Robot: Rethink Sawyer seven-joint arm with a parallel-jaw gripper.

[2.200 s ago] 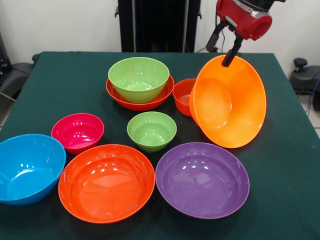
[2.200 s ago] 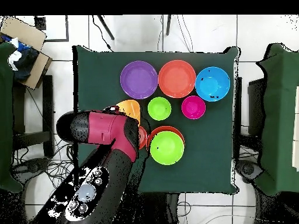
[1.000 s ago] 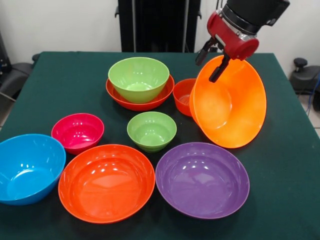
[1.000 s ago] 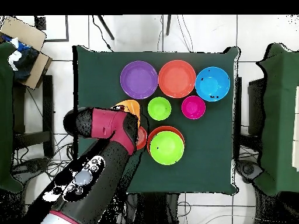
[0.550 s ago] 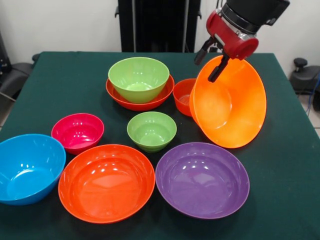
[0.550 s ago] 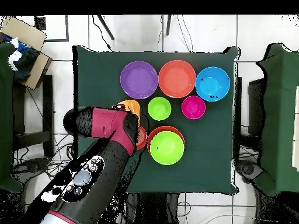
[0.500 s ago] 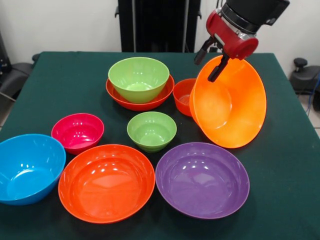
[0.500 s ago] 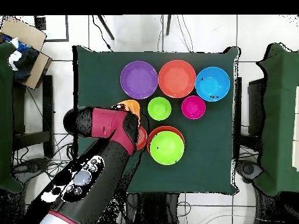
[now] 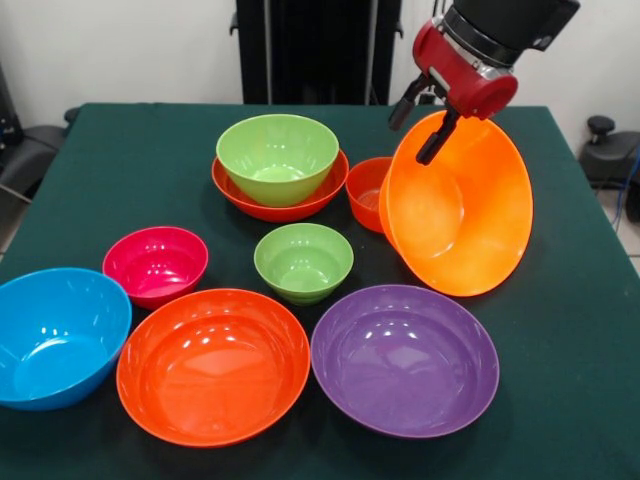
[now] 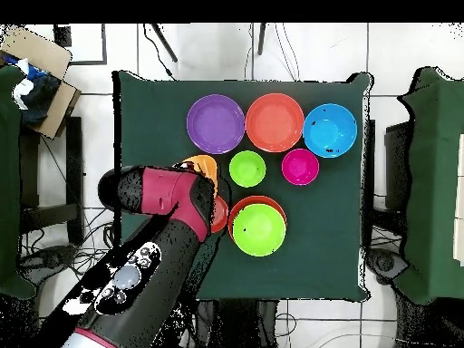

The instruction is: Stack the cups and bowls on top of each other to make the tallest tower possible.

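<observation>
A large orange bowl (image 9: 470, 220) stands tilted on its edge at the right and leans on a small red-orange bowl (image 9: 366, 190). My gripper (image 9: 420, 123) is open at its top rim, with one finger inside the bowl and the other outside. Left of it, a medium lime green bowl (image 9: 278, 155) sits nested in a wide red-orange bowl (image 9: 225, 185). In the overhead view the arm (image 10: 168, 195) hides the gripper, and only part of the orange bowl (image 10: 201, 166) shows. No cups are in view.
A small lime green bowl (image 9: 303, 260) and a magenta bowl (image 9: 155, 263) sit mid-table. Along the near edge are a blue bowl (image 9: 55, 335), a big red-orange bowl (image 9: 213, 365) and a purple bowl (image 9: 405, 358).
Since two seconds ago my gripper has shifted left and slightly down along the orange bowl's rim. The bowl kept its tilt. Nothing has moved in the last half second.
</observation>
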